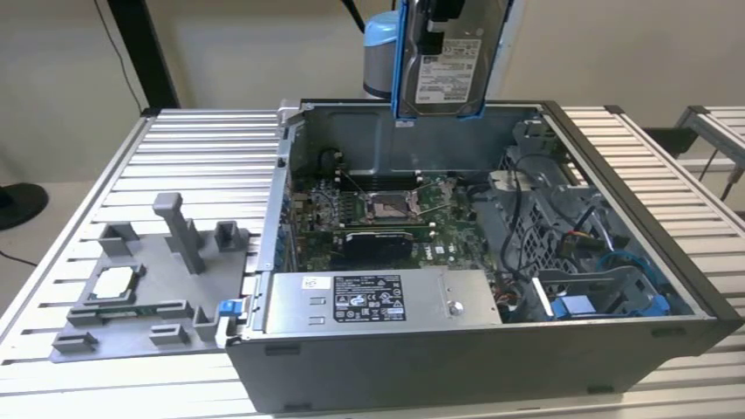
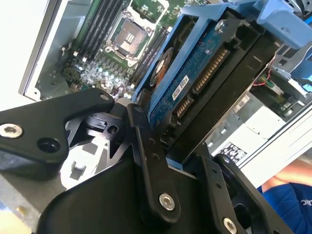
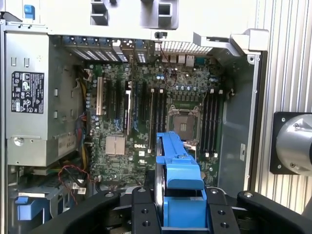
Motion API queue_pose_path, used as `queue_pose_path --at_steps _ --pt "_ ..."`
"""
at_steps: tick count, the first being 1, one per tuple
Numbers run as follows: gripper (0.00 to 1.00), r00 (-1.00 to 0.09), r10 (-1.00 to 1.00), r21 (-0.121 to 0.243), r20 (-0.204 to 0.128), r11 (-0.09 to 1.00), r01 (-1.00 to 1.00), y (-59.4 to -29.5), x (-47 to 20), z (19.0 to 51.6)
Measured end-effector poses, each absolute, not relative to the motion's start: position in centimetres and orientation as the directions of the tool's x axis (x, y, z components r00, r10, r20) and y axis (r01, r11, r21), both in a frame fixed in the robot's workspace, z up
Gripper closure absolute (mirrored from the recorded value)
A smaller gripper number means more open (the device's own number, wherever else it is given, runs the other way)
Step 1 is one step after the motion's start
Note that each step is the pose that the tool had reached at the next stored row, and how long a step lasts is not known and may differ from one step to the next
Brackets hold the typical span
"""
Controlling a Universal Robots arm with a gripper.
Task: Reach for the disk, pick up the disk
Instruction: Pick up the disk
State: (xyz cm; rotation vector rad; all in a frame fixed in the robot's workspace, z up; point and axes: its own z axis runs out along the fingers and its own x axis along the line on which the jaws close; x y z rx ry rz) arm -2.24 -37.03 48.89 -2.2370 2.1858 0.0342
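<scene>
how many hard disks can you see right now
1. The disk is clamped upright in the hand, held above the open computer case. The blue drive bays at the exterior view's right could hide others.

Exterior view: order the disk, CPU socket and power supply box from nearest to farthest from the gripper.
1. disk, held in the gripper, above the case
2. CPU socket, on the motherboard
3. power supply box, case's near side

Silver-grey disk [image 1: 456, 52], white label [image 1: 442, 78], blue bracket [image 1: 402, 61], black gripper [image 3: 178, 214]. Green motherboard [image 1: 385, 205] in a dark grey case [image 1: 466, 367]. The pale grey box [image 1: 466, 301] wears a black label [image 1: 366, 298], and the grey tray [image 1: 140, 325] carries a white chip [image 1: 113, 284].
</scene>
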Motion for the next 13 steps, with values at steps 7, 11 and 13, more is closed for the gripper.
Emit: queue_pose_path --at_steps 7,11,13 --pt "1.00 0.023 -0.999 0.005 -0.025 -0.023 -1.000 -37.14 -2.12 48.88" --pt "1.00 0.023 -0.999 0.005 -0.025 -0.023 -1.000 -37.22 -2.05 48.88" --pt "1.00 0.023 -0.999 0.005 -0.025 -0.023 -1.000 -37.27 -2.00 48.88"
